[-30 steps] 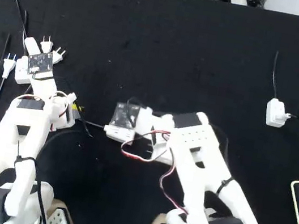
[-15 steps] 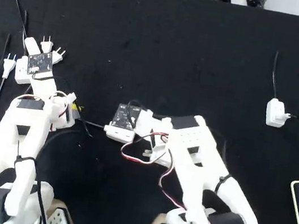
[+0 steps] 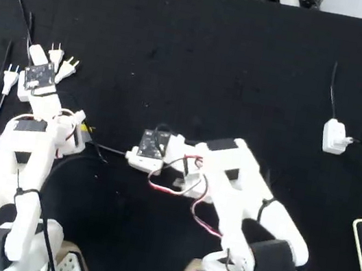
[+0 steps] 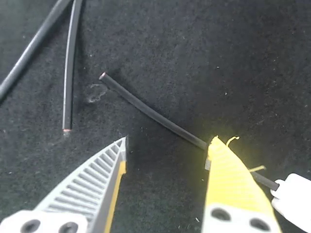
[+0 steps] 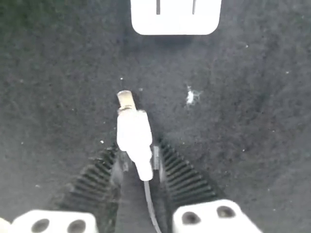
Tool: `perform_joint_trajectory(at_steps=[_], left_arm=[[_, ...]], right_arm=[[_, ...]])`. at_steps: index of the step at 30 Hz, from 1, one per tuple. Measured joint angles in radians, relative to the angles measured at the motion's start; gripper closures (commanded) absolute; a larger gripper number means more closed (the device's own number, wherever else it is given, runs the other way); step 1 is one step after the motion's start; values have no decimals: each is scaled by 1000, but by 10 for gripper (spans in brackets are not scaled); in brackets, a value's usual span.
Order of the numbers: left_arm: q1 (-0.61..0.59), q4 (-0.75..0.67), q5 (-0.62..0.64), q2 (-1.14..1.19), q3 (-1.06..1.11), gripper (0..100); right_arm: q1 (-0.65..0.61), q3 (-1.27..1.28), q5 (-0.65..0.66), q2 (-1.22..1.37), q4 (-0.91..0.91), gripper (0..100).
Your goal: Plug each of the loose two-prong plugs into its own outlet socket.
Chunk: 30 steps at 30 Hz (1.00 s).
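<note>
Right fingers: clenching a white two-prong plug by its body, prong end projecting past the fingertips, cord trailing back between them. White outlet socket is lying just ahead of the fingertips, apart from the prongs. Its slots are sitting off the plug's line, to one side.

Left fingers: spread wide, gripping nothing, hanging low over the table. Black cord is running across the gap between them and passing under the yellow finger. A white outlet socket is lying just outside that finger. Two further cords are lying beyond the grey fingertip.

Change over the past second, high view: right arm is swinging its elbow and shoulder inward while its wrist is barely shifting. Left arm is sliding its wrist away from the right arm, alongside the loose plugs.

Reading: right side is probably trimming its aim, not yet inserting, and the prongs need bringing onto the slots. Left side is apparently settling over a grasp, and several plugs are waiting unplugged.

Pose: right arm is folding sharply, wrist low toward the table centre. Left arm is stretching forward nearly straight, wrist pitching down.
</note>
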Motion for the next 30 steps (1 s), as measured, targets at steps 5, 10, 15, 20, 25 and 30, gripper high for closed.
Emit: perform_joint_trajectory(at_steps=[5,10,15,20,25,30], left_arm=[[0,0,0,0,0,734],[0,0,0,0,0,734],[0,0,0,0,0,734],[0,23,0,-28,0,734],[0,49,0,-178,54,734],[43,49,0,-371,149,734]], right_arm=[[3,0,-37,-54,8,988],[2,0,-118,-245,84,988],[-84,23,-305,-404,60,988],[-229,75,-483,-410,-101,988],[-327,160,-666,-400,-324,988],[-351,279,-783,-400,-529,988]])
